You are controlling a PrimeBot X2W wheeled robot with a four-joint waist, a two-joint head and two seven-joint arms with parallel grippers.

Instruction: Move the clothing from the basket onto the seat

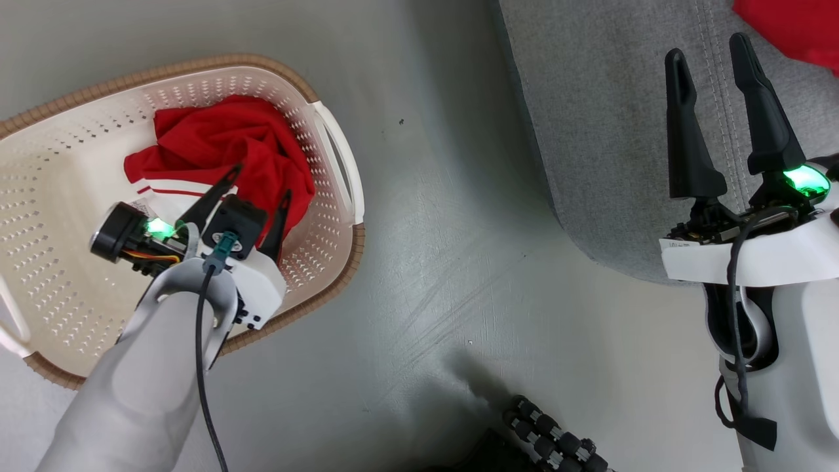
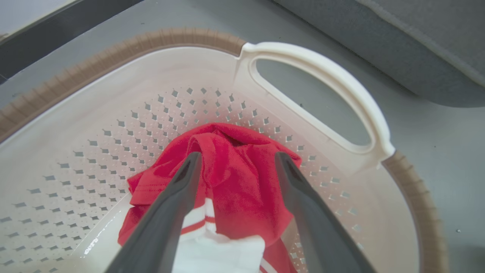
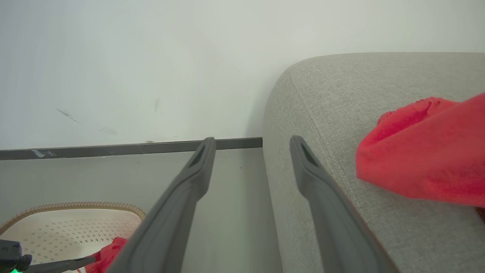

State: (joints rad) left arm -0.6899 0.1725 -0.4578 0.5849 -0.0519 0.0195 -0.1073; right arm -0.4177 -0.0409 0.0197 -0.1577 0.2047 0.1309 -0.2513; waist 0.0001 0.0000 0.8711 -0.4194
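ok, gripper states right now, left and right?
Left gripper: open, straddling the red clothing in the basket, not closed on it.
Right gripper: open, holding nothing, at the seat edge.

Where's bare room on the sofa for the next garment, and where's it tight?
Free: the grey sofa between its rounded corner and the red garment at far right, partly under the open right fingers. Also the floor strip between basket and sofa. Crowded: the basket's handle side, where the open left fingers straddle the red-and-white clothing.
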